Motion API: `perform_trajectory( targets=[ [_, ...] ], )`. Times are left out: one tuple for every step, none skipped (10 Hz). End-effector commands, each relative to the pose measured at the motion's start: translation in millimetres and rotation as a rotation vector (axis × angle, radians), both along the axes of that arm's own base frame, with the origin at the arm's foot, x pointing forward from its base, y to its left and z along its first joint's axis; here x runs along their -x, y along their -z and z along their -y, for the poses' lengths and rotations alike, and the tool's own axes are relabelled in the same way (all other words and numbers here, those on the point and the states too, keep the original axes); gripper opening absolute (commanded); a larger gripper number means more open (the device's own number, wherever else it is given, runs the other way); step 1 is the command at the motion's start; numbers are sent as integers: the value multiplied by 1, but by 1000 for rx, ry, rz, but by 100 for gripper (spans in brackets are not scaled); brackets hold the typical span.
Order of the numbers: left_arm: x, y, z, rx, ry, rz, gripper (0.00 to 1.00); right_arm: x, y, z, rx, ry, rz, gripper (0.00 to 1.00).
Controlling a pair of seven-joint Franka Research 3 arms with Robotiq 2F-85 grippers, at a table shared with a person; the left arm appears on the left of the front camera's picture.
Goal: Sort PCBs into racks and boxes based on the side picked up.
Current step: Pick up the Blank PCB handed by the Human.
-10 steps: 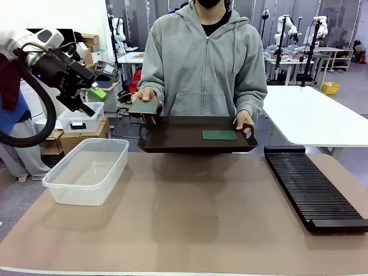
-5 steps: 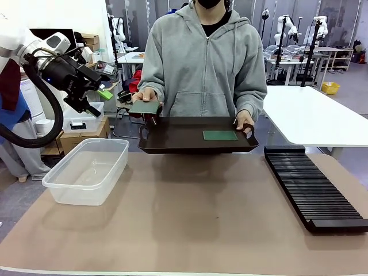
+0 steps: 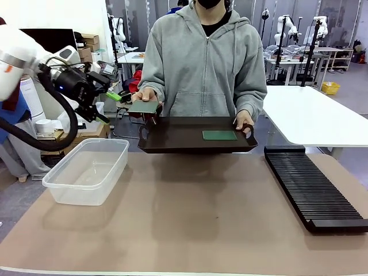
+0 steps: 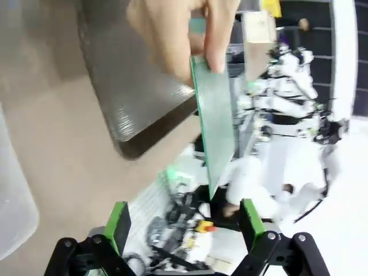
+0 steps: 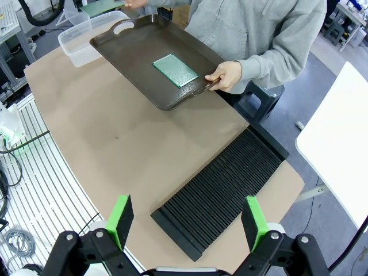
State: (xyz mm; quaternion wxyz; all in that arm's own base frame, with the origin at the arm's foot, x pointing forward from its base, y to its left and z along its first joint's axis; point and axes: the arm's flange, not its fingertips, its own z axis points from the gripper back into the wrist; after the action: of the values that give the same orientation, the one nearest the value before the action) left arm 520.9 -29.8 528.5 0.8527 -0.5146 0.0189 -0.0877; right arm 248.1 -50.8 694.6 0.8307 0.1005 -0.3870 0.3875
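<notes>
We see the left pincer [image 3: 113, 108] raised beyond the far left corner of the tabletop [image 3: 190, 218], past the clear box [image 3: 86, 170], its jaws spread wide and holding nothing. It points toward the first PCB [image 3: 144, 107], which the person's hand [image 3: 142, 95] holds out flat at the left end of the dark tray [image 3: 172, 137]. Pincer and board are near each other but apart.

In the left wrist view the left pincer [image 4: 185, 225] has its green-padded fingers [image 4: 119, 227] far apart. The first PCB [image 4: 215, 126] stands edge-on ahead of the gap between them, pinched at its far end by the person's hand [image 4: 184, 34], with the tray [image 4: 132, 86] beside it.

The second PCB [image 3: 219, 135] lies flat on the tray toward its right end, near the other hand [image 3: 244, 121], which grips the tray's handle. The person holds the tray at the far edge of the tabletop. The rack [image 3: 313, 187] lies along the right side of the tabletop, and the clear box sits on the left.

In the right wrist view the right pincer [image 5: 187, 221] hangs high over the tabletop [image 5: 115, 132], jaws wide and gripping nothing. Below it lies the rack [image 5: 224, 190]. Farther off are the tray [image 5: 138, 46] carrying the second PCB [image 5: 175, 69], and the clear box [image 5: 86, 35].
</notes>
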Motion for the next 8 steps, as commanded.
perform_trajectory(
  targets=[
    [-18,3,3,124,-46,-79,100,0,2,0,1,-3,-8,100],
    [-27,12,4,198,-47,-75,100,0,2,0,1,-3,-8,100],
    [-33,17,3,231,-40,-69,100,0,2,0,1,-3,-8,100],
    [-35,19,5,253,-25,-62,100,0,2,0,1,-3,-8,100],
    [-35,20,9,268,-5,-51,100,0,2,0,1,-3,-8,100],
    [-36,23,14,267,8,-79,100,0,2,0,1,-3,-8,100],
    [-38,25,17,267,26,-70,100,0,2,0,1,-3,-8,100],
    [-43,28,20,279,51,-54,100,0,2,0,1,-3,-8,100]
  ],
)
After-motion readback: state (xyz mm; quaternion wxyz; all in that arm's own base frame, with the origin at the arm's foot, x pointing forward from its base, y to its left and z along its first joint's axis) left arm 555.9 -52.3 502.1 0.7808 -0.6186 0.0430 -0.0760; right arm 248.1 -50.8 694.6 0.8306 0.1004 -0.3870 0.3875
